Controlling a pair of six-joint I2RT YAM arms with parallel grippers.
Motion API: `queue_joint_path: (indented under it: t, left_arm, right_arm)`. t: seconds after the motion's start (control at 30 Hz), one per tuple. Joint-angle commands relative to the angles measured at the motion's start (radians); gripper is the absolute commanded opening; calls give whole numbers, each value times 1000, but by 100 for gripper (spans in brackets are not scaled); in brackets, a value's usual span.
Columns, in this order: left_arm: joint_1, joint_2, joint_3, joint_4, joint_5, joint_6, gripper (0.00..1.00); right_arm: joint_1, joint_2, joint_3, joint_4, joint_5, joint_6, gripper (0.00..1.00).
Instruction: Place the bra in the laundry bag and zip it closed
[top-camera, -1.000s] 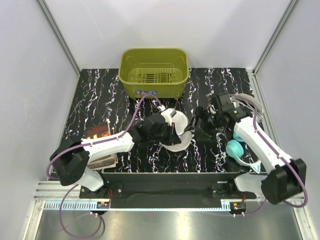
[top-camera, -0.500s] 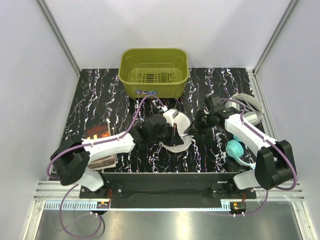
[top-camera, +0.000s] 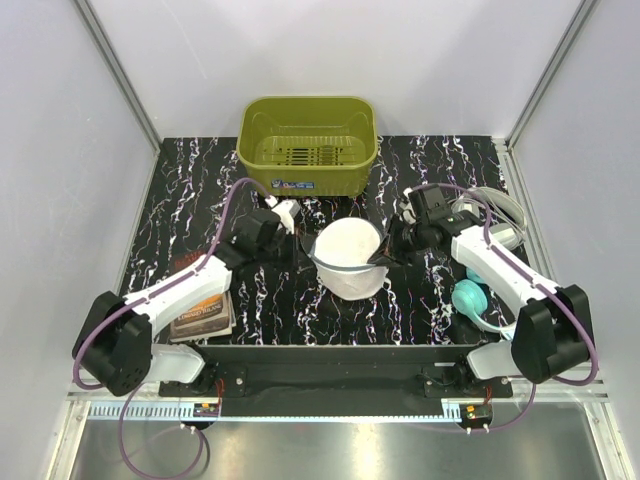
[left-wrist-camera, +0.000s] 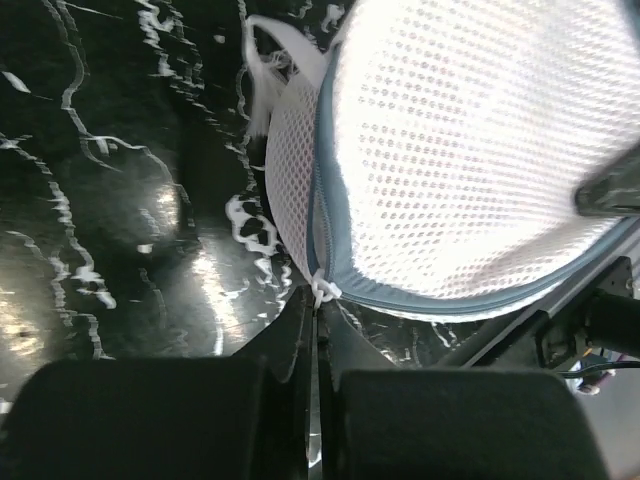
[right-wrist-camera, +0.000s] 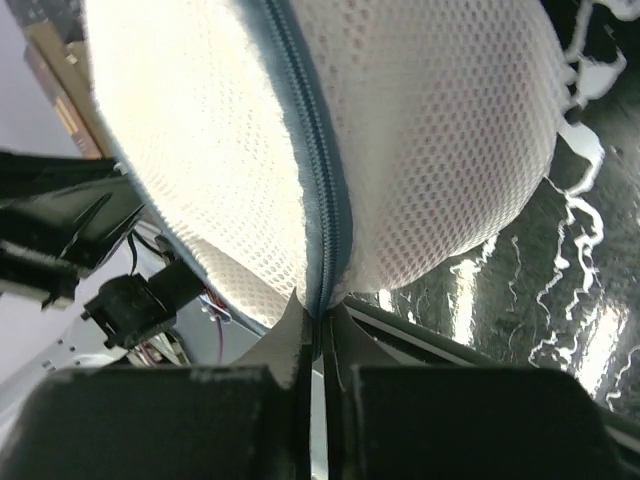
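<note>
The white mesh laundry bag (top-camera: 348, 256) sits mid-table with its blue-grey zipper rim (right-wrist-camera: 322, 200) showing. My left gripper (top-camera: 304, 249) is at the bag's left edge. In the left wrist view it (left-wrist-camera: 318, 306) is shut on the small white zipper pull (left-wrist-camera: 322, 290), with the bag (left-wrist-camera: 460, 150) just beyond. My right gripper (top-camera: 381, 258) is at the bag's right edge. In the right wrist view it (right-wrist-camera: 318, 322) is shut on the zipper rim, where the bag (right-wrist-camera: 200, 130) fills the frame. The bra is hidden in every view.
An olive-green basket (top-camera: 308, 146) stands at the back centre. A book (top-camera: 203, 300) lies under the left arm. A teal rounded item (top-camera: 468, 296) and a white bowl-like item with a grey rim (top-camera: 492, 208) lie by the right arm.
My left gripper has drawn back from over the bag to its left edge with the zipper pull. My right gripper has moved in and shut on the bag's rim.
</note>
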Motion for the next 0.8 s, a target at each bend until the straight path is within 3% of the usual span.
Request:
queue_joint_path:
  t: [0.0, 0.17, 0.23, 0.3, 0.33, 0.47, 0.53, 0.77]
  left_arm:
    - [50, -17, 29, -90, 5, 115, 0]
    - [-63, -16, 69, -23, 24, 24, 0]
    - [-124, -5, 74, 29, 36, -60, 0]
    - [-172, 7, 72, 103, 44, -118, 0]
    - [-181, 23, 72, 127, 45, -167, 0]
    - [-206, 78, 97, 184, 33, -232, 0]
    - [-206, 110, 115, 181, 33, -235, 0]
    - [-218, 158, 175, 168, 34, -234, 0]
  right_arm:
    - [-5, 15, 87, -91, 40, -159, 0]
    - [-5, 149, 280, -114, 16, -210, 0]
    - [-5, 219, 384, -140, 31, -215, 29]
    - [-5, 296, 490, -185, 56, -222, 43]
    - [-5, 322, 523, -260, 66, -225, 57]
    - [-6, 324, 540, -367, 72, -226, 78]
    - [-8, 271, 465, -362, 86, -194, 85]
    - [-6, 36, 227, -310, 43, -25, 85]
